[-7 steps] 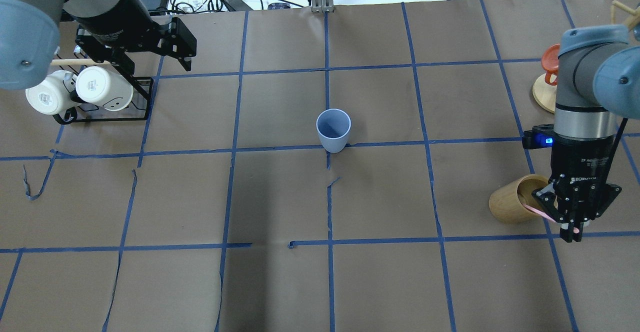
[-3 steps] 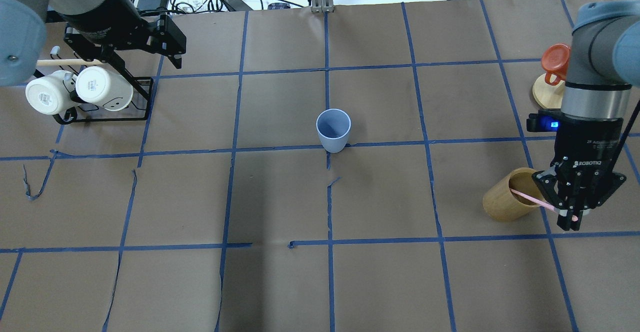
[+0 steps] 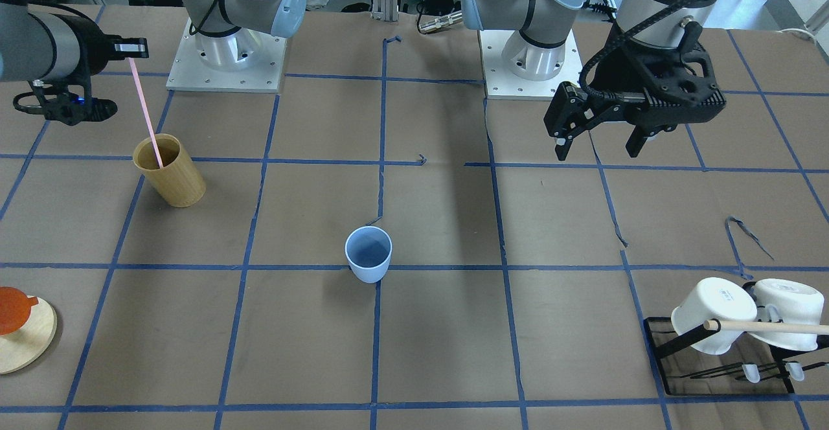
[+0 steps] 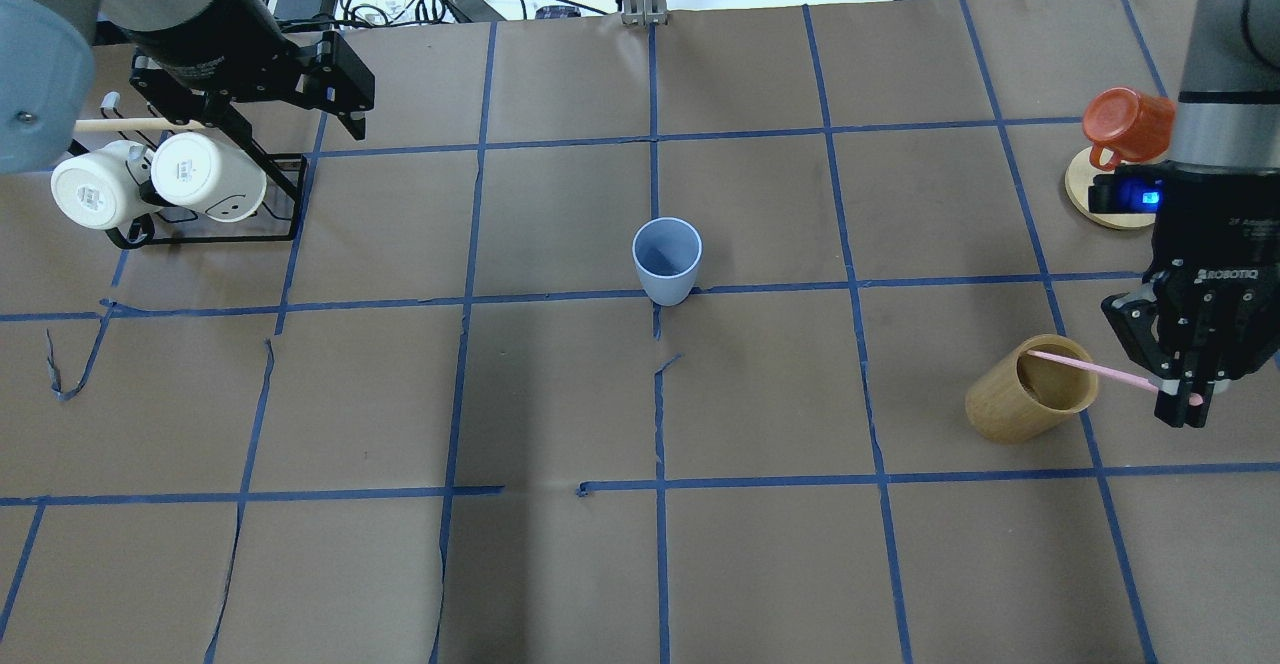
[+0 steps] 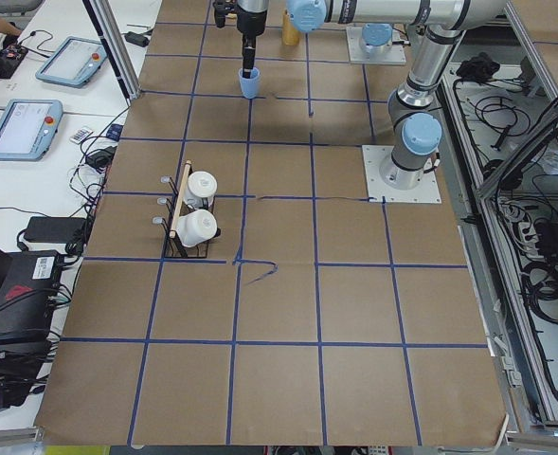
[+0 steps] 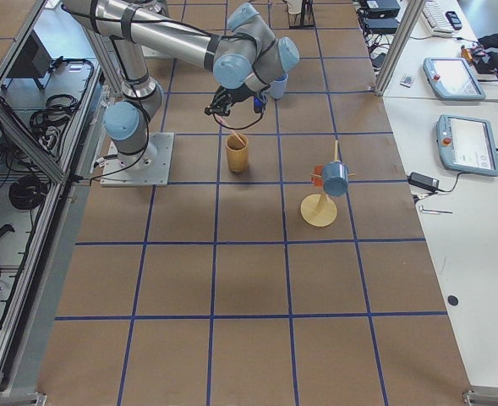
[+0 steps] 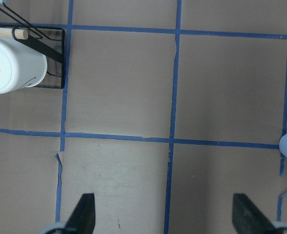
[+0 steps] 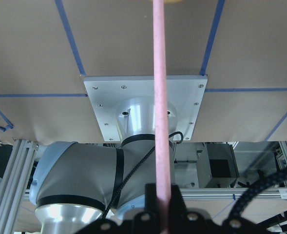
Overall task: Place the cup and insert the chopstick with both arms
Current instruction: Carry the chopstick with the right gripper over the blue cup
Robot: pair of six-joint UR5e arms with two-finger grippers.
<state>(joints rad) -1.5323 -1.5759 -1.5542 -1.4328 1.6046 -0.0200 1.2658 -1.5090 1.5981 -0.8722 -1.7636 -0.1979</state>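
Chopstick (image 4: 1095, 370): you'll see its upper end clamped in the right gripper (image 4: 1180, 402), tilted, with the lower tip inside the mouth of the bamboo holder (image 4: 1005, 409). Cup (image 4: 667, 259) stands upright on the tape cross at table centre, well apart from both grippers. Left gripper (image 3: 597, 149) hangs above the table near the mug rack (image 4: 288, 199), jaws spread wide.

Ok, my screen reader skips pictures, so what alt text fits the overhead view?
The right hand grips a pink chopstick whose other end dips into a tan wooden holder on the right. A blue cup stands upright mid-table, and the open left hand hangs by a rack of white mugs.
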